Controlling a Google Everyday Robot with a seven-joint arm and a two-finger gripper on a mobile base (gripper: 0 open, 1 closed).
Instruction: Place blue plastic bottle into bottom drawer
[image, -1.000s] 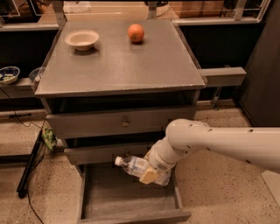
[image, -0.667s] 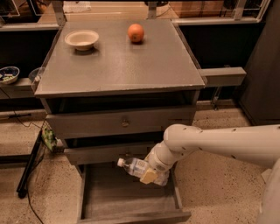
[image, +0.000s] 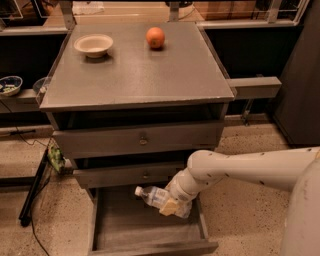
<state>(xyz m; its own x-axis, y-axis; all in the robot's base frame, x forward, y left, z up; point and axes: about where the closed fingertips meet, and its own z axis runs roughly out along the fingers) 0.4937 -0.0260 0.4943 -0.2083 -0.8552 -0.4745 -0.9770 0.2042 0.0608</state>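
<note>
The blue plastic bottle (image: 153, 195) is a small clear bottle with a white cap. It lies tilted, cap pointing up-left, over the open bottom drawer (image: 120, 227). My gripper (image: 175, 204) is shut on the bottle's lower end, with yellowish pads against it. The white arm reaches in from the right. The bottle is held above the right half of the drawer tray, just below the front of the middle drawer (image: 130, 175). The tray bottom under the bottle is partly hidden.
The grey cabinet top (image: 140, 70) carries a white bowl (image: 93, 45) and an orange (image: 155, 37). The top drawer (image: 140, 140) is closed. A shelf with a small bowl (image: 10, 85) stands at left, cables on the floor at left, a dark cabinet at right.
The arm and the bottle have moved down over the drawer. The bottle stays in the gripper.
</note>
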